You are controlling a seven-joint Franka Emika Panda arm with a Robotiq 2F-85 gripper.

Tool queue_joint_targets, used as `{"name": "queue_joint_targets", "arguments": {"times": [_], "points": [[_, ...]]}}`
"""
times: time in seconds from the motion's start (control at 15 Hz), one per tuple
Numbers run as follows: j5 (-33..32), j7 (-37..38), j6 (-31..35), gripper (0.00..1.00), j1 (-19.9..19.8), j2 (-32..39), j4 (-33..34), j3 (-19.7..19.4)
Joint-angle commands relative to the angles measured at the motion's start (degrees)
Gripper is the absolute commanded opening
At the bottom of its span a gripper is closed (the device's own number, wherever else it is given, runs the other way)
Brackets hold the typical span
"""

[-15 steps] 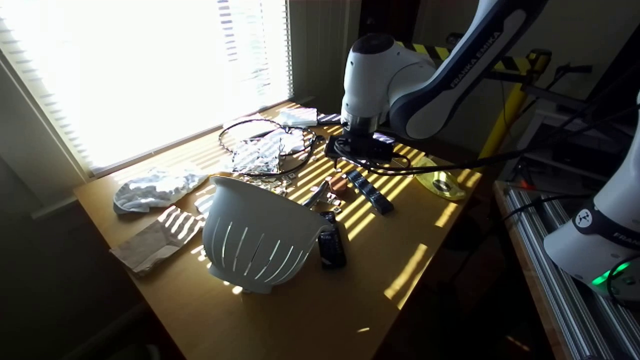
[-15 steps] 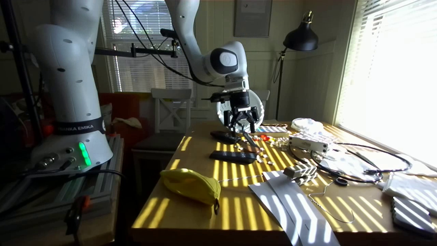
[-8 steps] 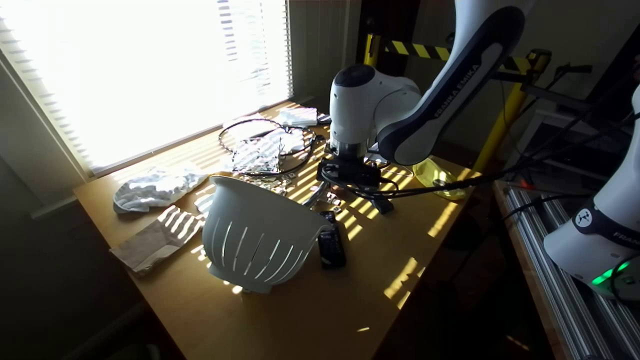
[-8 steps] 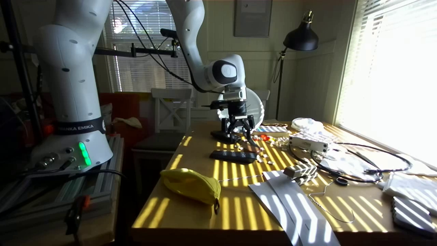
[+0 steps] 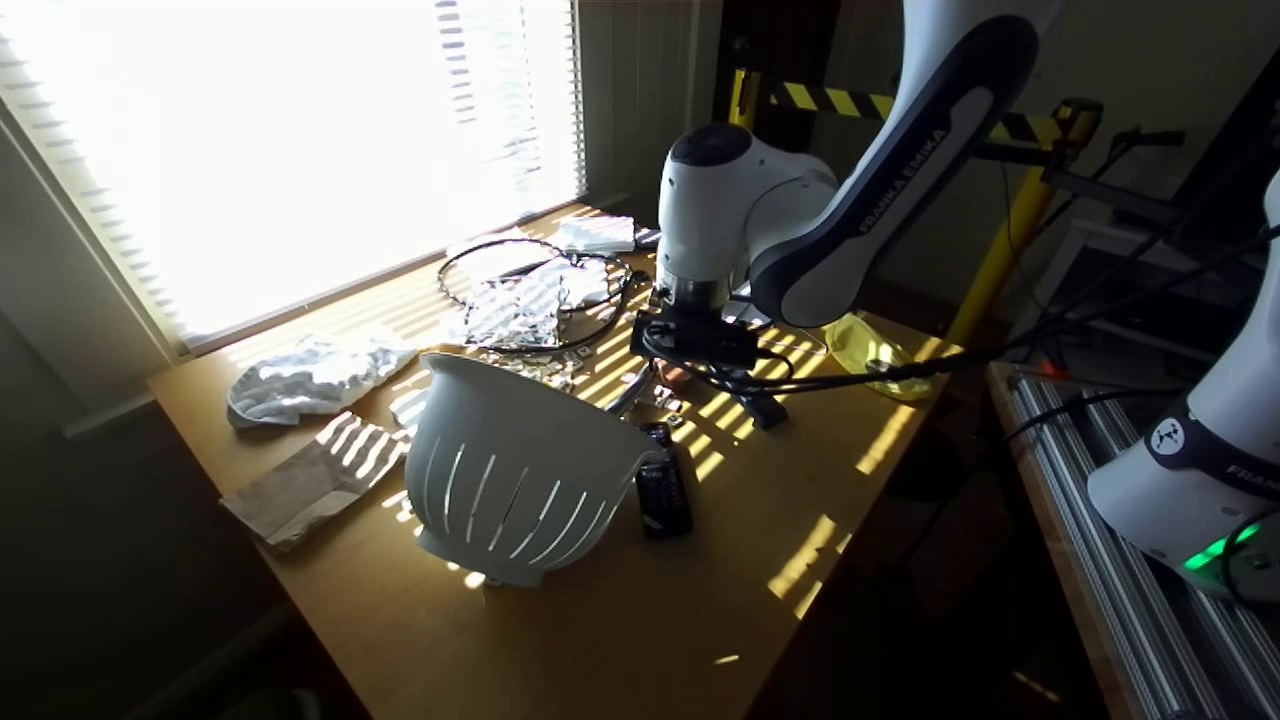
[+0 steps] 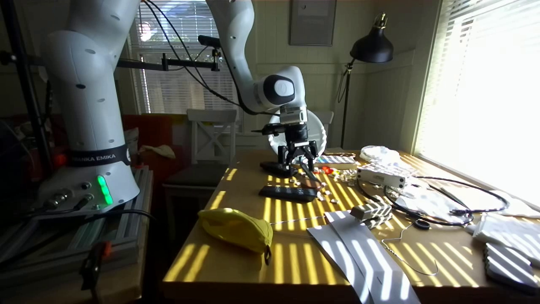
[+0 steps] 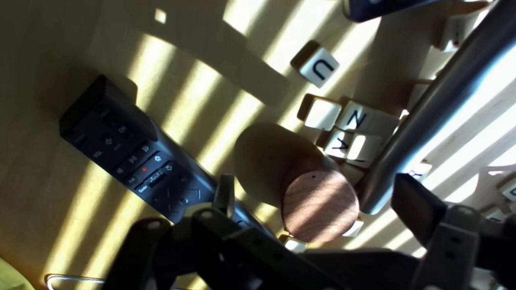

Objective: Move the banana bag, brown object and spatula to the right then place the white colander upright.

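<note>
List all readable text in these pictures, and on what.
"FRANKA EMIKA": robot arm, in an exterior view.
"RANKA EMIKA", first letter unclear: robot base.
"VOL": remote control, wrist view.
"CH": remote control.
"U": letter tile.
"N" or "Z", depending on orientation: another letter tile.
Too small or blurred: other tiles, other remote markings (logo possibly "xfinity").

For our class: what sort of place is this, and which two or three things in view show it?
Probably a room in a home, though which room isn't clear: window blinds, a white chair and, on the table, a remote control suggest it.
</note>
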Motion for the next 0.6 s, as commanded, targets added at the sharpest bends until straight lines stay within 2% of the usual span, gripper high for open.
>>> {"name": "queue_joint_targets", "arguments": {"times": [0.0, 0.53], "points": [[2.1, -3.3, 2.5, 1.0, -0.2, 0.0, -1.0, -0.6], [3.8, -3.6, 3.6, 1.0, -0.1, 1.8, -0.7, -2.3]]}}
